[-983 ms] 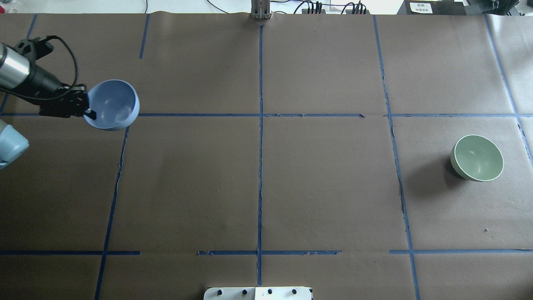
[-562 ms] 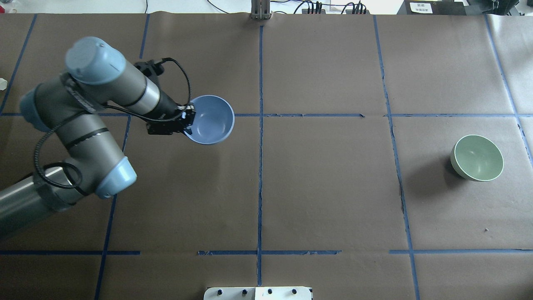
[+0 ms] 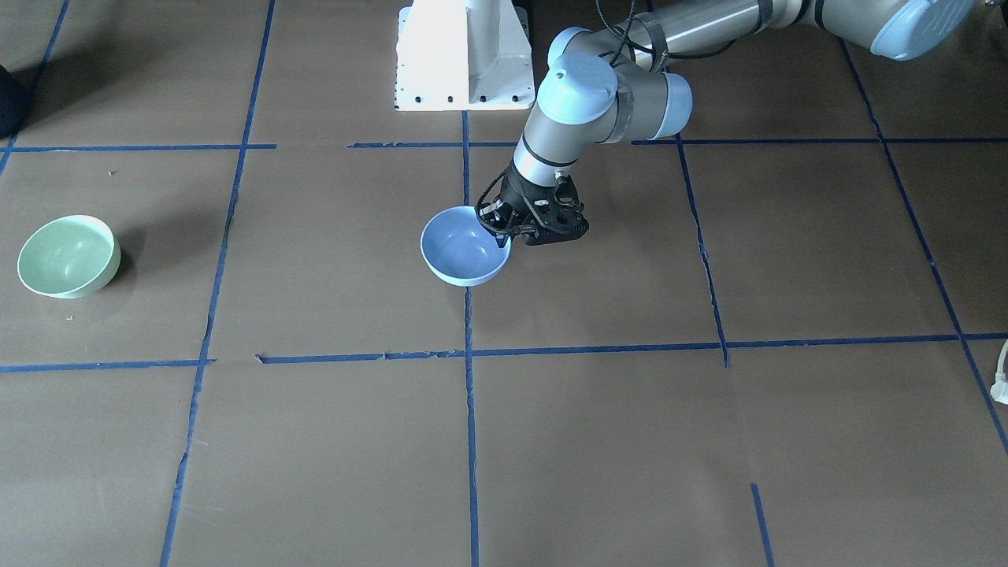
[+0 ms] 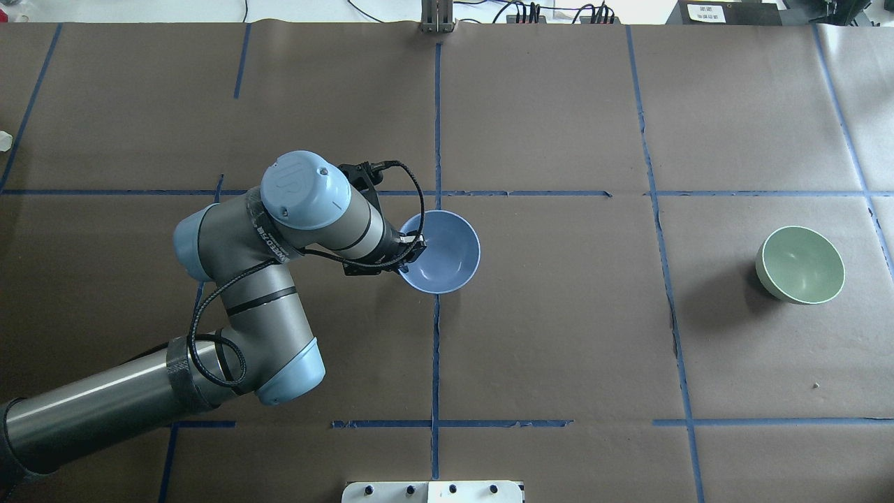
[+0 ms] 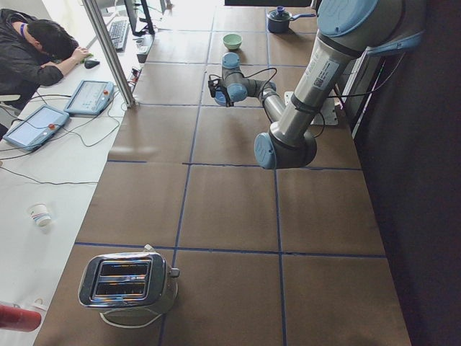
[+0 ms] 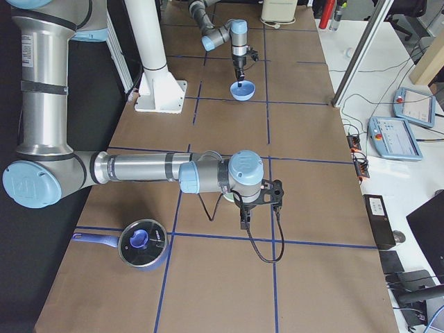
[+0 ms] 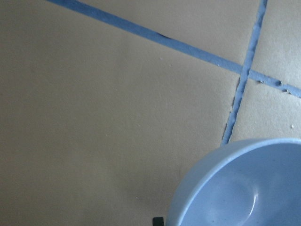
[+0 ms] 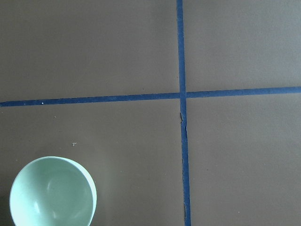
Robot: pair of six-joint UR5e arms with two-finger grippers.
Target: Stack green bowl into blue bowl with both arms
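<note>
The blue bowl [image 4: 447, 255] sits upright at the table's centre, on the middle tape line. It also shows in the front view [image 3: 461, 256] and the left wrist view [image 7: 240, 188]. My left gripper [image 4: 412, 251] is shut on its near-left rim [image 3: 504, 232]. I cannot tell whether the bowl touches the table. The green bowl [image 4: 800, 265] stands alone at the far right, upright, and shows in the right wrist view [image 8: 51, 193] from high above. My right gripper [image 6: 244, 220] hangs above that area; I cannot tell if it is open or shut.
Blue tape lines divide the brown paper table cover [image 4: 559, 335]. The white pedestal base [image 3: 465, 55] is on the robot's side. A lidded pot [image 6: 142, 243] sits beyond the green bowl's end. A toaster [image 5: 130, 281] is at the left end. An operator [image 5: 36, 50] sits alongside.
My left arm has carried the blue bowl from the table's far left to the centre, slightly nearer the robot. The green bowl has not moved.
</note>
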